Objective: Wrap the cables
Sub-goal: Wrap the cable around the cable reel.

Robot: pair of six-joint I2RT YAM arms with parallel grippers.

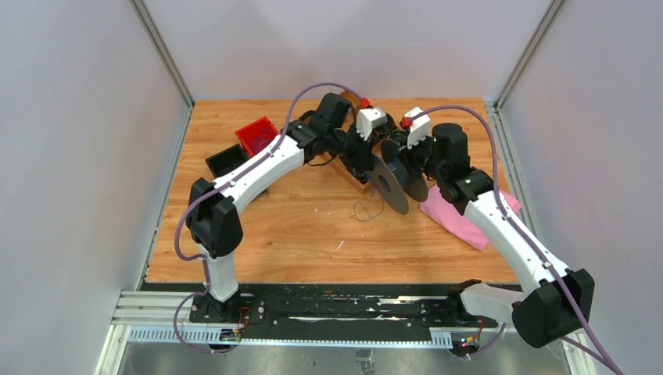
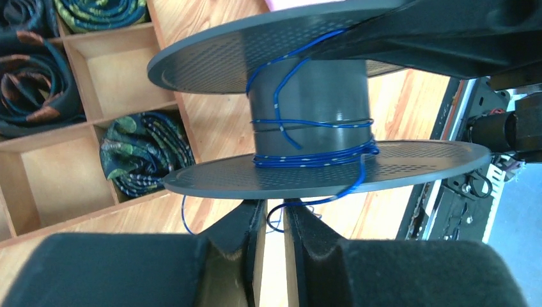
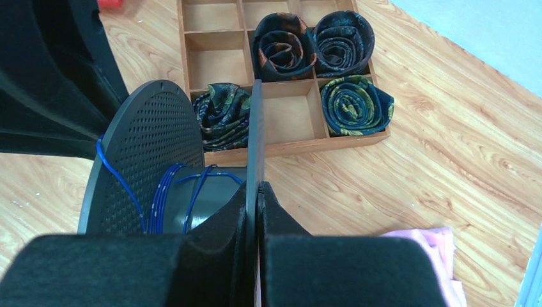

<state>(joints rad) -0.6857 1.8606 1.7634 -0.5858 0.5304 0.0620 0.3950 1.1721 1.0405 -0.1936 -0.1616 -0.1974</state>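
Top view: both arms are meeting at the spool (image 1: 388,184); left wrist view: the left hand (image 2: 275,214), slightly parted, is straddling slack from the cable (image 2: 313,158) wound on the core; right wrist view: the right hand (image 3: 257,193) is clamping a flange, steadying the spool.

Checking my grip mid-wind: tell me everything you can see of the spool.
The spool is dark grey and plastic-looking: two wide round perforated discs joined by a smooth drum. It is held up in the air near the wooden tray. The right gripper is shut on one disc's rim. A thin blue cable circles the drum a few turns, bunched against one disc, its loose end hanging over the edge.
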